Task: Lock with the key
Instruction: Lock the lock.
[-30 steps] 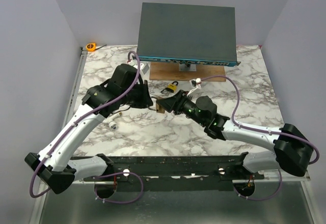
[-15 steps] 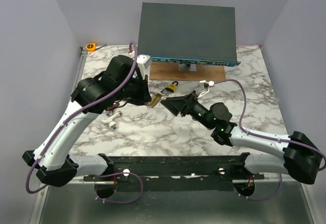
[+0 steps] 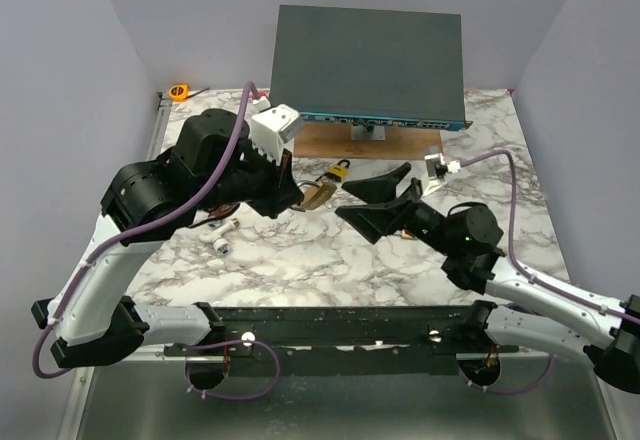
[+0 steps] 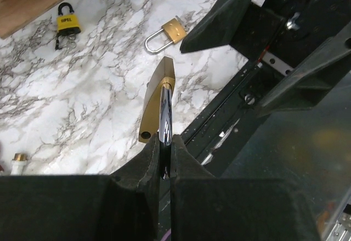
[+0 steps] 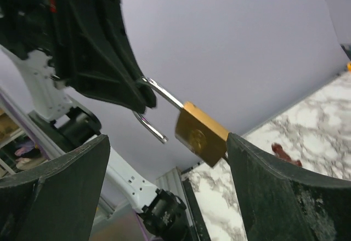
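Note:
My left gripper (image 3: 298, 198) is raised above the table and shut on the steel shackle (image 4: 164, 115) of a brass padlock (image 3: 319, 192). The lock's body (image 4: 155, 101) points away from the fingers. In the right wrist view the padlock (image 5: 201, 134) hangs with its shackle open, the free end out of the body. My right gripper (image 3: 382, 201) is wide open and empty, just right of the lock and apart from it; the lock sits ahead of its fingers (image 5: 60, 191). I see no key in the held lock.
A yellow padlock with a black shackle (image 4: 67, 22) and a key ring lies on the marble; it also shows in the top view (image 3: 338, 170). A second brass padlock (image 4: 164, 33) lies near it. A grey box (image 3: 368, 65) stands on a wooden board (image 3: 400, 145). A white pipe fitting lies at left.
My right gripper let go of the brass padlock, opened wide and drew back to the right. My left arm rose, carrying the padlock by its shackle.

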